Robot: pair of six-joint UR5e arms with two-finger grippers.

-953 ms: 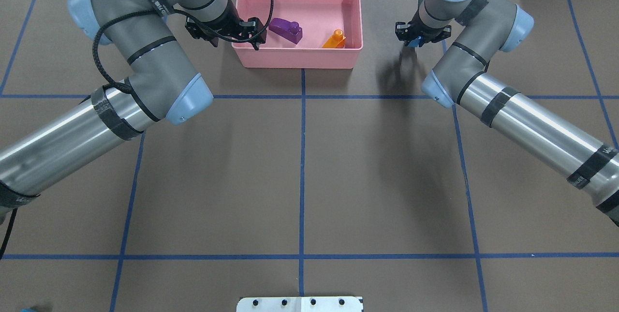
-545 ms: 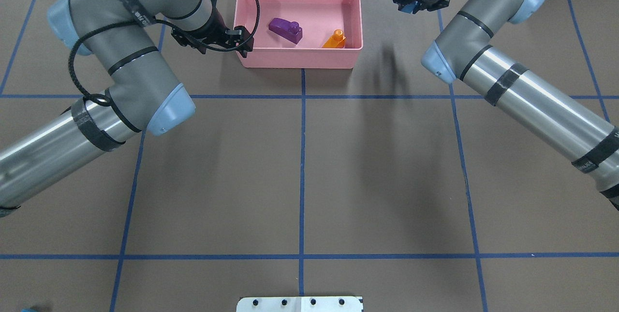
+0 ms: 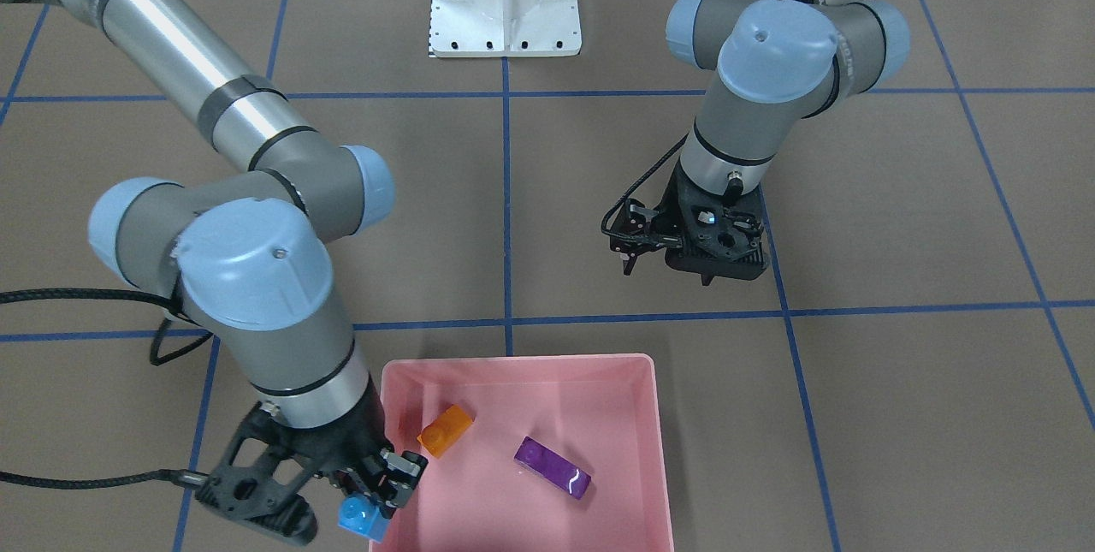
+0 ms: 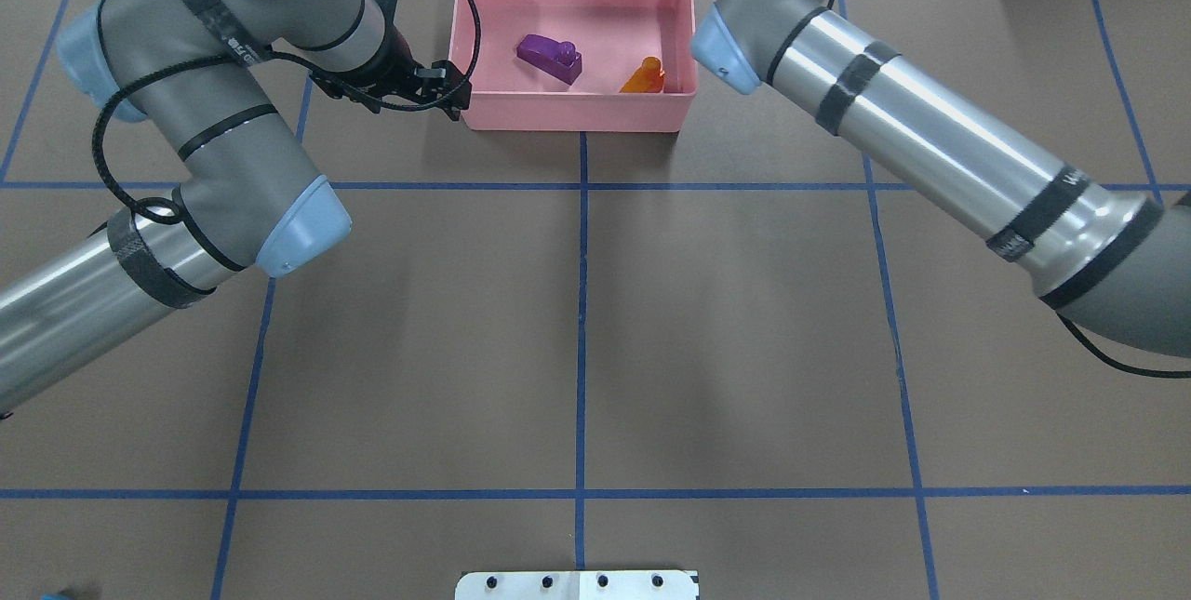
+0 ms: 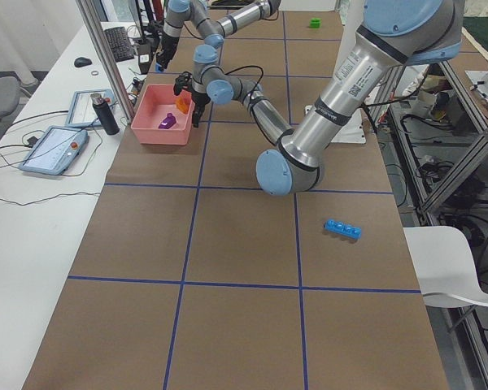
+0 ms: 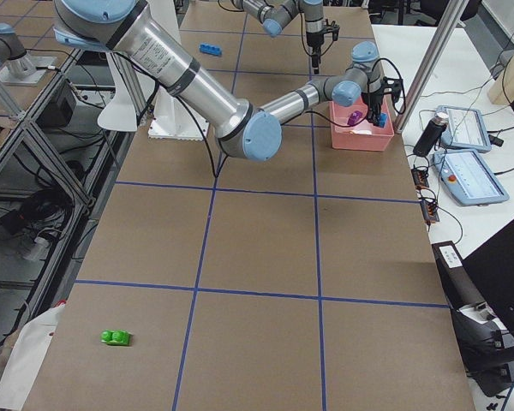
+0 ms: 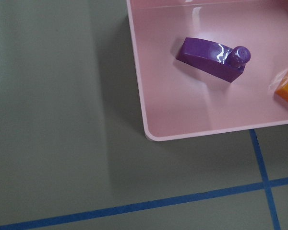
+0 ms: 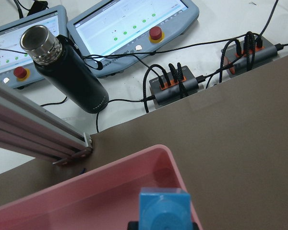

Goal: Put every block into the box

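— Where's the light-blue block (image 3: 359, 518)?

— Pinched in the right gripper (image 3: 378, 496). The jaws clamp its sides, right at a corner of the pink box (image 3: 513, 361), above the rim. I can't tell whether it hangs inside the wall line or just outside it.

— What does the block look like?

— Small and glossy. The right wrist camera shows its round stud (image 8: 164, 208), with the box rim curving just behind.

— Anything in the box?

— Two. A purple block (image 4: 549, 58), oblong and shiny, with one stud at one end, and an orange block (image 4: 644, 77) close to the opposite wall. They lie apart, not touching.

— And the left gripper (image 3: 667, 274)?

— Jaws spread, nothing between them. It hangs over the bare table (image 4: 744, 349) beside the box's outer corner.

— Does the overhead view show all that?

— No, it cuts the right gripper off at its top edge. The front-facing view shows the grip plainly. Only the side cameras catch all of the long blue block (image 5: 342, 229) and the green block (image 6: 115, 337), both flat on the table and well apart from the box.

— Anything past the table?

— The right wrist view shows a black flask (image 8: 69, 72) and control pendants (image 8: 129, 28).
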